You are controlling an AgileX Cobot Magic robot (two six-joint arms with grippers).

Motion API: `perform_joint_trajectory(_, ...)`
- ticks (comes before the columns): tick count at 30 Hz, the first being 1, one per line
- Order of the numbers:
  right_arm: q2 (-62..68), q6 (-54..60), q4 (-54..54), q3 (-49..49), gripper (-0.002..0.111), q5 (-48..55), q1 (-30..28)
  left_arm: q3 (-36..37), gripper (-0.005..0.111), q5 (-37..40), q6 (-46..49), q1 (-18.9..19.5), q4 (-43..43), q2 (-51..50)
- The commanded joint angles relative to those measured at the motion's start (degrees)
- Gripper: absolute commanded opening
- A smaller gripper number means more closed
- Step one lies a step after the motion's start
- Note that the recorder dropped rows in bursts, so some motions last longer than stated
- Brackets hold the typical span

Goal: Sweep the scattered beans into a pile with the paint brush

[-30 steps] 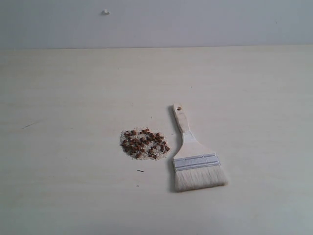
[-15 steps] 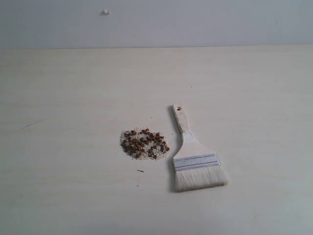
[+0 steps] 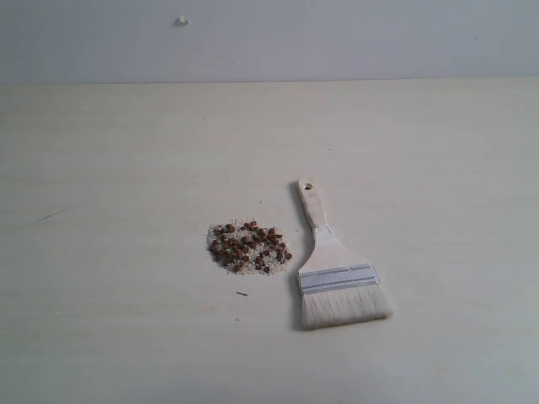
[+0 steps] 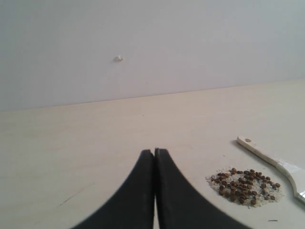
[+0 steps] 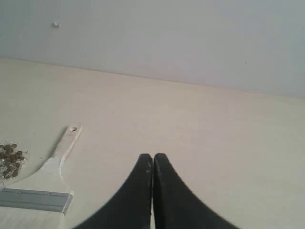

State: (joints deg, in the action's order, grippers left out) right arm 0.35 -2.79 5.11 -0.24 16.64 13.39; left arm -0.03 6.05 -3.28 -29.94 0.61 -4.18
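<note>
Exterior view: the reddish-brown round beans (image 3: 249, 247), mingled with pale crumbs, are seen as a loose, flat patch near the middle of the pale wooden table (image 3: 126, 168). The wide flat paint brush (image 3: 337, 269), with pale wooden handle, grey metal band and white bristles, is laid flat just beside the patch on its right. The holed handle end is turned toward the far grey wall (image 3: 379, 38), and no bean is touched by the brush. This placement is judged to leave the handle free for the right arm. No arm is shown in this view, and the brush is held by neither gripper, so sweeping is judged not yet begun.

Left wrist view: the black left gripper (image 4: 154, 151) is seen above bare table, its fingers pressed together on nothing.

Right wrist view: the black right gripper (image 5: 152, 156) is likewise closed and empty, away from the handle.

In both wrist views the bristles are cut off at the frame edge, and in the right one only the margin of the patch is shown. A thin dark sliver (image 3: 242, 294) near the beans is too small to be identified. A small white speck (image 3: 182, 21) is seen on the wall.
</note>
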Motion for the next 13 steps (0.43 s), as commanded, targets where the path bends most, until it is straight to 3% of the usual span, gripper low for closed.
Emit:
perform_joint_trajectory(1, -0.4, -0.3, -0.3, 0.2, 0.0, -0.2, 0.0, 0.0, 0.0, -0.1, -0.1, 0.1, 0.5, 0.2)
perform_joint_trajectory(13, -0.4, -0.3, -0.6, 0.2, 0.0, -0.2, 0.0, 0.0, 0.0, -0.1, -0.1, 0.1, 0.5, 0.2)
